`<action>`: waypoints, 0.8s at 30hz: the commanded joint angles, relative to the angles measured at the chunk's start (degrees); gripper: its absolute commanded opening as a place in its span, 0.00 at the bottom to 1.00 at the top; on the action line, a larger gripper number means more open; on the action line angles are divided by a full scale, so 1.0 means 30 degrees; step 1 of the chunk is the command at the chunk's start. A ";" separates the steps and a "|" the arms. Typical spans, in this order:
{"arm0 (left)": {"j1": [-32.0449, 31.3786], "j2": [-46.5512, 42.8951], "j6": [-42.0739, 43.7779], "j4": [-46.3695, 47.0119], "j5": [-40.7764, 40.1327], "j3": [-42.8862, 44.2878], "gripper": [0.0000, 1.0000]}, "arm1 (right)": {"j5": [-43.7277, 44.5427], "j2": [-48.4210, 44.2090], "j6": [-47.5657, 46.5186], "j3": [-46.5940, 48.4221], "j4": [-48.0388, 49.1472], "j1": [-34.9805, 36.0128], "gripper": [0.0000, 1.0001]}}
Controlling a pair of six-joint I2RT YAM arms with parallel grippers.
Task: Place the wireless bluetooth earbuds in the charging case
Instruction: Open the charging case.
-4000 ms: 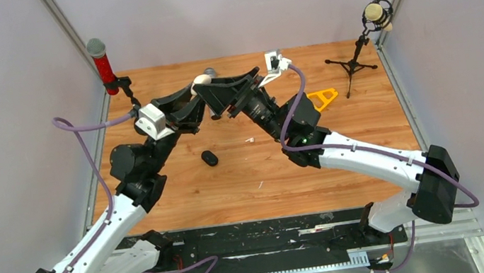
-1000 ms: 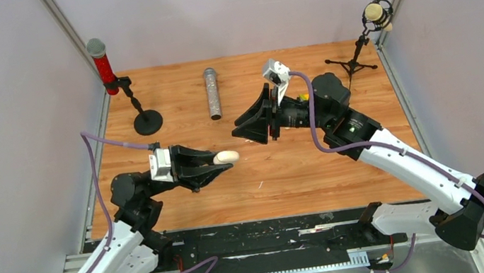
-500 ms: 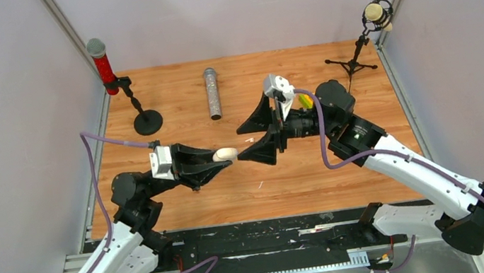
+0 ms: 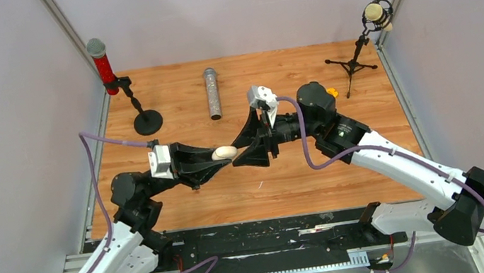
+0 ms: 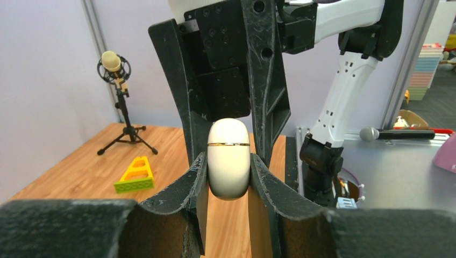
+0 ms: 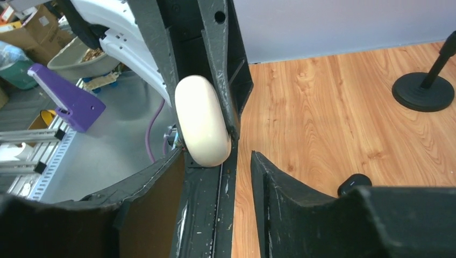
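A cream-white charging case [image 4: 225,152] with a thin gold seam is held above the wooden table, closed. My left gripper [image 4: 223,158] is shut on its lower half, one finger on each side [image 5: 228,158]. My right gripper [image 4: 235,156] faces it head-on, jaws apart, with a finger on either side of the case's far end [image 6: 201,121]. The left fingers stop short of the right gripper's gap [image 6: 218,155]. I cannot tell whether the right fingers touch the case. The wireless bluetooth earbuds are out of view.
A small black rounded case [image 6: 355,183] lies on the table under the grippers. A silver microphone [image 4: 212,92] lies at the back, a red one on a round-based stand [image 4: 148,122] back left, a tripod microphone [image 4: 356,56] back right, and a yellow wedge [image 5: 134,174].
My right gripper has swung left and met the case, its jaws widening and then narrowing around the far end. The left gripper has moved down and sideways with the case.
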 commanded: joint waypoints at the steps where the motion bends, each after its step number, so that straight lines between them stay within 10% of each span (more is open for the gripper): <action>1: -0.0005 -0.0095 -0.1127 0.1084 0.0504 0.0810 0.00 | -0.1898 -0.0804 -0.2363 -0.0601 0.0399 -0.0038 0.52; 10: -0.0041 0.0080 -0.1900 0.0324 -0.0042 0.1090 0.00 | -0.1621 -0.0803 -0.4728 -0.0783 0.1427 0.0613 0.56; 24: -0.0043 -0.0080 -0.1729 0.0046 0.0388 0.1132 0.00 | -0.0941 0.0651 -0.5007 0.0842 0.0484 0.1340 0.18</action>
